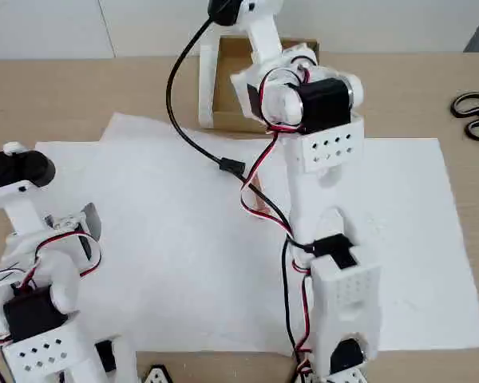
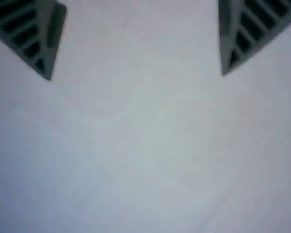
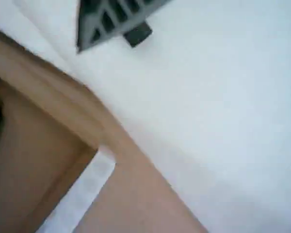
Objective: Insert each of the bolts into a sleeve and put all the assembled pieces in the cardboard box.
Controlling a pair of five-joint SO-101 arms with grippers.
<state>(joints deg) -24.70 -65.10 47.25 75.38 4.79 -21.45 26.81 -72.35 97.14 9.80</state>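
The cardboard box (image 1: pixel 208 80) stands at the back of the table, just beyond the white paper sheet (image 1: pixel 168 239). The right arm stretches from the front edge up to the box, and my right gripper (image 1: pixel 251 92) hangs at the box's near wall, mostly hidden under its own wrist. In the right wrist view the right gripper (image 3: pixel 111 22) is over the paper beside the box wall (image 3: pixel 63 97). My left gripper (image 1: pixel 86 223) sits low at the paper's left edge. In its own view the left gripper (image 2: pixel 136 73) is open over bare paper with nothing between the jaws.
Black-handled scissors (image 1: pixel 475 112) lie on the bare table at the far right. A black cable (image 1: pixel 184 120) and red-and-black wires (image 1: pixel 259 183) trail across the paper's middle beside the right arm. The left arm's base (image 1: pixel 40 335) fills the front left corner.
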